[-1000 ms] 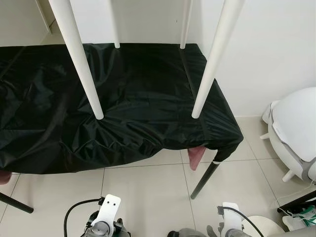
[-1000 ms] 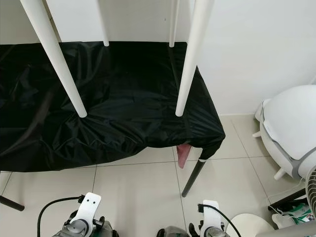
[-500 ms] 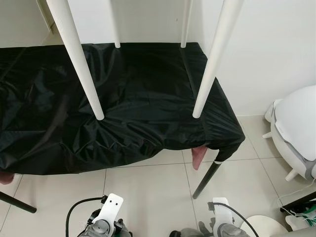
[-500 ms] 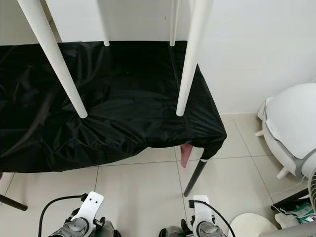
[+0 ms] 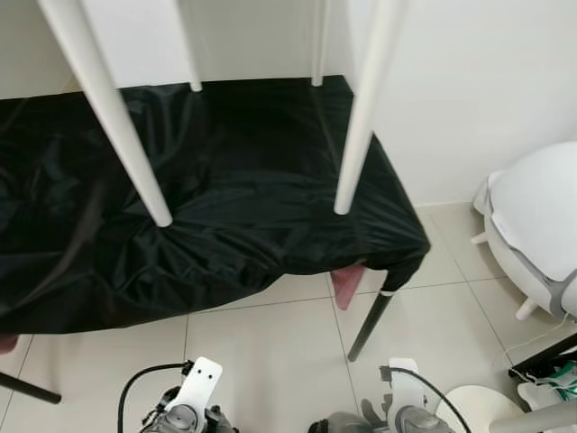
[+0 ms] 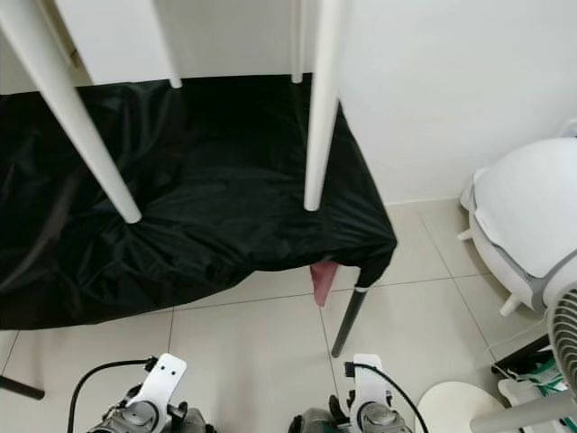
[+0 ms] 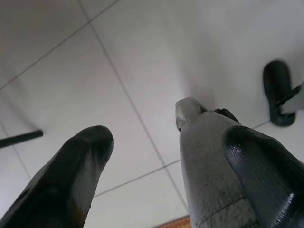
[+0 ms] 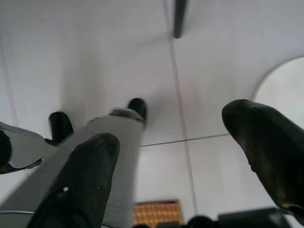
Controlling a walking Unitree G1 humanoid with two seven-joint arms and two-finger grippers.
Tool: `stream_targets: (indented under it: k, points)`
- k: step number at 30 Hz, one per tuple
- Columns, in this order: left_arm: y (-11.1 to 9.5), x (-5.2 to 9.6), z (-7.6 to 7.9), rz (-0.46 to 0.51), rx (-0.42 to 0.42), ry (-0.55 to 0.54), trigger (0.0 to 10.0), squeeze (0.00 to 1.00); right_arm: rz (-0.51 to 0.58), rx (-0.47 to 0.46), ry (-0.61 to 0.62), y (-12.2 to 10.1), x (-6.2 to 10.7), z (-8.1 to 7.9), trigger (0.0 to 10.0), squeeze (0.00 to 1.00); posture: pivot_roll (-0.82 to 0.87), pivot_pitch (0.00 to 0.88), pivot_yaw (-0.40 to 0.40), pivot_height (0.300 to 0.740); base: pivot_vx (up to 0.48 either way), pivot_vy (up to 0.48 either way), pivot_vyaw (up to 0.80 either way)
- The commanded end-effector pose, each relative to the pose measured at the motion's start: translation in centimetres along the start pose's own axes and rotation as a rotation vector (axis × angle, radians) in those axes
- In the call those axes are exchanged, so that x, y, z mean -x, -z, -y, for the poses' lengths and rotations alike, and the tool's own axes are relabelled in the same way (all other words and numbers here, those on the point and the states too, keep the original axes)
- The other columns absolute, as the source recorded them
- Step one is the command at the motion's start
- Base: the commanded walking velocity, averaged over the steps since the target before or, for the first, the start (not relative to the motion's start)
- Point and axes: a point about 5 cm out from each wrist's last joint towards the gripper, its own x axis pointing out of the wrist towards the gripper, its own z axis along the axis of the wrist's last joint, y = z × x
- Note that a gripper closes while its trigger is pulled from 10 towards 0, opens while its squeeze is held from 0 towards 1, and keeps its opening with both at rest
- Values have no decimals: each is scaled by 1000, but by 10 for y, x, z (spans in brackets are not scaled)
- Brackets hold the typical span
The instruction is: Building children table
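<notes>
Since the earlier frame the head camera has swung, sliding the whole scene leftward; both grippers moved too. Left eye view: four smooth white tapered table legs (image 5: 359, 117) stand upright on a crinkled black sheet (image 5: 225, 189) draped over a table, on glossy pale floor tiles (image 5: 261, 361). Left wrist view: the left gripper (image 7: 166, 175) hangs over tile, its rounded black fingers spread, released. Right wrist view: the right gripper (image 8: 180, 161) likewise gapes, holding nothing.
</notes>
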Motion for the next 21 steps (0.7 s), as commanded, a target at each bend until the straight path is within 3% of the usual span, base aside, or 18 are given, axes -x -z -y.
stream_targets:
  k: [1,15,18,21]
  points:
    - [15,2,0,-53,-7,-9,10000,0,-38,-10,-15,9,1,-6,10000,0,-53,0,34,740,0,0,0]
    - [16,2,-4,-60,27,-21,10000,0,-51,-13,-17,13,2,-3,10000,0,-45,0,16,740,0,0,0]
    - [15,2,-3,-48,71,-9,10000,0,-51,-15,-18,13,2,-3,10000,0,-45,0,16,740,0,0,0]
    - [16,2,-2,-58,46,-16,10000,0,-53,-13,-17,14,3,-2,10000,0,-45,0,12,740,0,0,0]
